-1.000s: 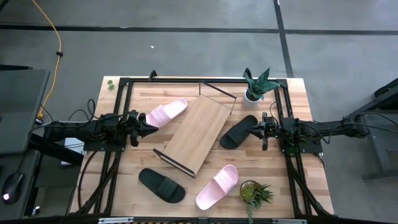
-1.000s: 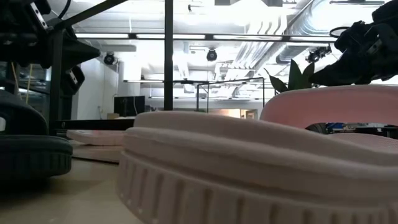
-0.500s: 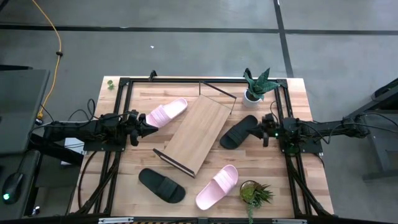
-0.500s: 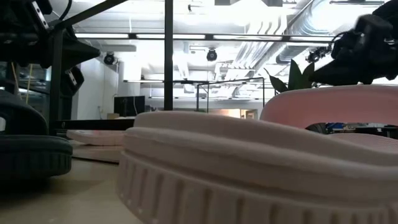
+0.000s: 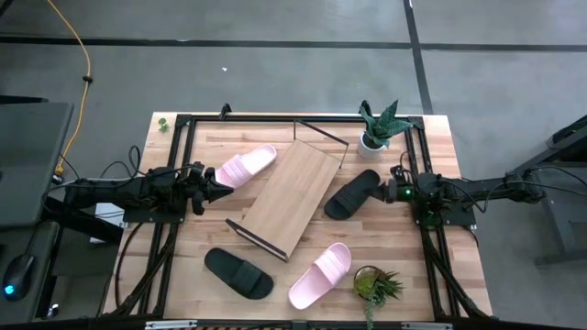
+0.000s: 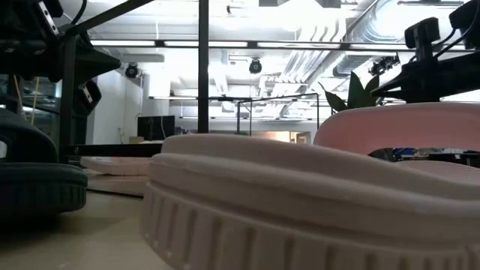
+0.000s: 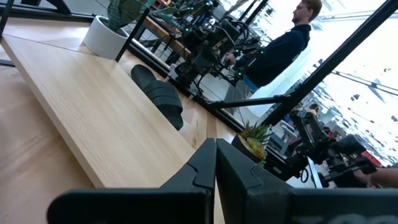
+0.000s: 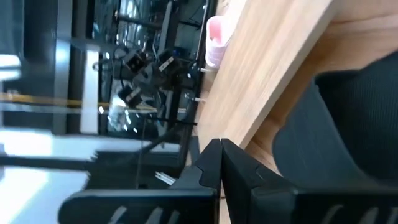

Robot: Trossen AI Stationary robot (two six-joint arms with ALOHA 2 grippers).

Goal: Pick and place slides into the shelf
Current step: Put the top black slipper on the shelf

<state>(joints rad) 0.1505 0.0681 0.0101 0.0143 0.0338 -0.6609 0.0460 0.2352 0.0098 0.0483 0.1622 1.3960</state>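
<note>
The shelf (image 5: 289, 197), a light wooden board on a black wire frame, stands slantwise mid-table. One pink slide (image 5: 246, 168) lies on its sole at the far left and one black slide (image 5: 353, 194) to the shelf's right. Another black slide (image 5: 238, 272) and another pink slide (image 5: 321, 275) lie near the front edge. My left gripper (image 5: 214, 187) is shut and level beside the far pink slide's near end; I see no touch. My right gripper (image 5: 391, 191) is shut, pointing at the right black slide (image 8: 348, 124) from the table's right.
A potted plant (image 5: 376, 128) in a white pot stands at the far right, and a second plant (image 5: 374, 284) at the near right. Black frame rails (image 5: 174, 229) run along both table sides. A person (image 7: 280, 50) stands beyond the table's right side.
My right gripper has rolled about the line it points along, staying in place and staying shut. Nothing else has moved.
</note>
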